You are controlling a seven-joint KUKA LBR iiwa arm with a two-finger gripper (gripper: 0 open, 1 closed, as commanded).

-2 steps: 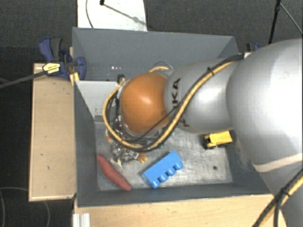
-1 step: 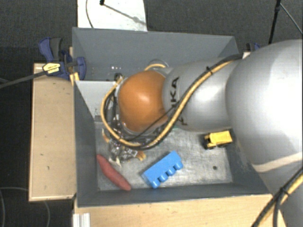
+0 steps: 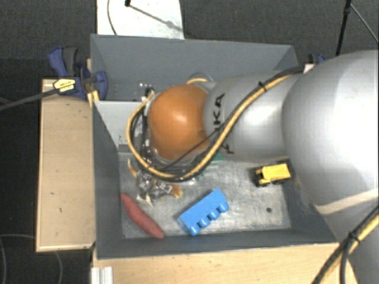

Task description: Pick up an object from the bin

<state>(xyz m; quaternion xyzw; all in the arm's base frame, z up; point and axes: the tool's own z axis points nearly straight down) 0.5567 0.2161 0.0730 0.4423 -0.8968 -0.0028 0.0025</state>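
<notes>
While the big silver arm (image 3: 308,129) reaches in from the right, it hides a lot of the grey metal bin (image 3: 109,176). Only the front and left parts of the bin floor can be seen.

At the end of the arm sits a round orange cover (image 3: 177,120). Yellow and black cables (image 3: 237,114) run along the arm and loop under the cover. Below it the gripper (image 3: 151,187) hangs low over the left part of the floor. From up here it looks like a dark, shiny bunch of metal bits. I cannot tell if its grip is wide or narrow, or if anything is caught in it.

Three loose things lie on the floor. The biggest is a blue building brick (image 3: 203,212) with a row of bumps along one side. It lies flat, to the right of the gripper and nearer the front wall, close by but apart from it.

Next comes a long red thing shaped like a sausage (image 3: 142,216). It lies just in front of the gripper, slanting down toward the front wall. Of the three it is the closest to the gripper. It rests on the floor, and the gripper is not around it.

The smallest is a yellow toy truck (image 3: 272,173). It stands well off to the right of the gripper, right beside the arm.
</notes>
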